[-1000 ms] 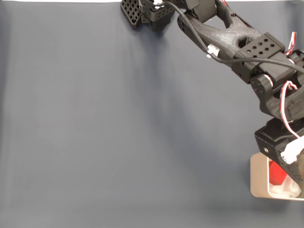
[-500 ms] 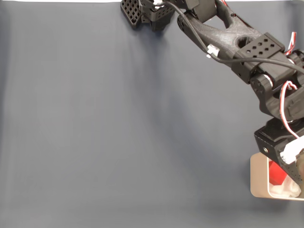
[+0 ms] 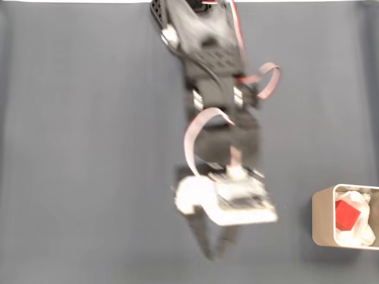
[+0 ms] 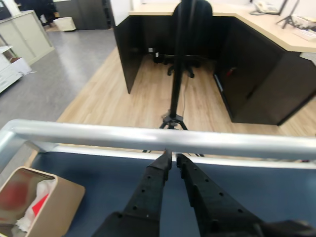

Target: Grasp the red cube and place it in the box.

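The red cube (image 3: pixel 345 214) lies inside the beige box (image 3: pixel 323 220) at the right edge of the fixed view, resting on white padding. In the wrist view the box (image 4: pixel 61 205) sits at the lower left, with a red patch of the cube (image 4: pixel 39 204) showing among the padding. My gripper (image 3: pixel 212 253) hangs motion-blurred over the middle of the mat, well left of the box. The wrist view shows its black fingers (image 4: pixel 158 173) nearly touching at the gripper's (image 4: pixel 173 156) tips, with nothing between them.
The arm's base (image 3: pixel 177 18) stands at the top centre of the blue-grey mat (image 3: pixel 89 148). A metal rail (image 4: pixel 237 140) runs along the table's far edge, with a tripod (image 4: pixel 174 116) and office desks beyond it.
The arm has swung left from over the box to the middle of the mat. The cube, earlier half hidden under the gripper, now lies uncovered in the box.
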Robot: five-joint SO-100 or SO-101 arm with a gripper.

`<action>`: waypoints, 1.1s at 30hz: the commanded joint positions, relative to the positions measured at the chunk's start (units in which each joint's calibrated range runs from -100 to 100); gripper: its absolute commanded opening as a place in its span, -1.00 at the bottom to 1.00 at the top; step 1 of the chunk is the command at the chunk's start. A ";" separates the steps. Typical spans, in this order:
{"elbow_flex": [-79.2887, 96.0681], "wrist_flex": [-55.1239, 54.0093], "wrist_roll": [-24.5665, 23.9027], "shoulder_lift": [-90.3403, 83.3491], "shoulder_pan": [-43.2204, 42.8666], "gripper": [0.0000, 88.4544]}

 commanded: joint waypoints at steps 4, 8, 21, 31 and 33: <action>32.35 -2.91 -0.93 -31.60 2.45 -1.00; 52.60 -3.32 -1.86 -48.41 2.45 -1.00; 106.98 4.14 -2.44 -98.93 2.45 -1.00; 114.56 29.39 -3.71 -107.34 2.03 -1.00; 114.56 34.22 -3.76 -107.34 2.03 -1.00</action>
